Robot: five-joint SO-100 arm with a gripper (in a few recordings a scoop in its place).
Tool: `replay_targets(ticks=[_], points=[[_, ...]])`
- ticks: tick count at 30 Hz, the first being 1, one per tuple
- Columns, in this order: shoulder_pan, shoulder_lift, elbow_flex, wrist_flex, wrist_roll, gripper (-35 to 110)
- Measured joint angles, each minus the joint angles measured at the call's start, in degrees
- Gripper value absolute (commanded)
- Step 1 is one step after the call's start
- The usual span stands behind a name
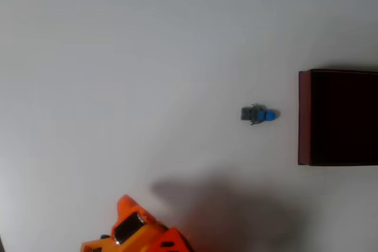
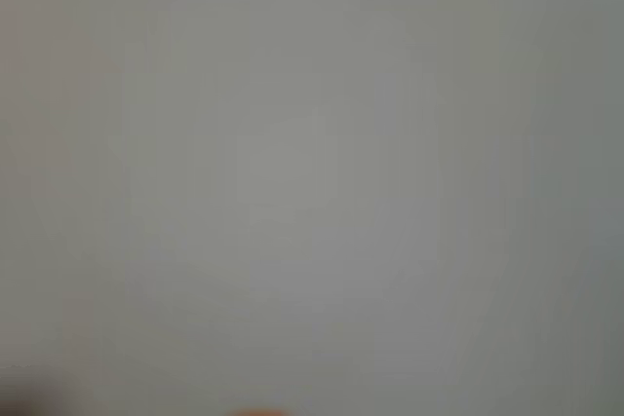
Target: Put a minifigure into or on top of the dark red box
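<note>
We judge the task to be at its very start: the approach, with nothing picked up yet. In the overhead view the minifigure lies on its side on the table, blue end pointing toward the dark red box, near the box's left wall but clear of it. The box sits at the right edge of the picture, open side up, interior almost black.

The orange arm shows at the bottom edge, well apart from the figure, casting a soft shadow to its right. We cannot tell whether its gripper is open or closed; the fingers are not resolved in either view.

Next move, as we judge it: reach across to the figure, come down over its dark body with fingers spread, and close on a very small part.

Surface: plain, matte, pale grey-white, evenly lit. The wrist view gives blurred grey surface, with a faint orange smear at the bottom edge.
</note>
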Motion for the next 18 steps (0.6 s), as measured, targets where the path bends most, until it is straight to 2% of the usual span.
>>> replay_targets(ticks=[16, 18], points=[[0.0, 0.0, 0.0, 0.0, -0.18, 0], [0.0, 0.0, 0.0, 0.0, -0.18, 8]])
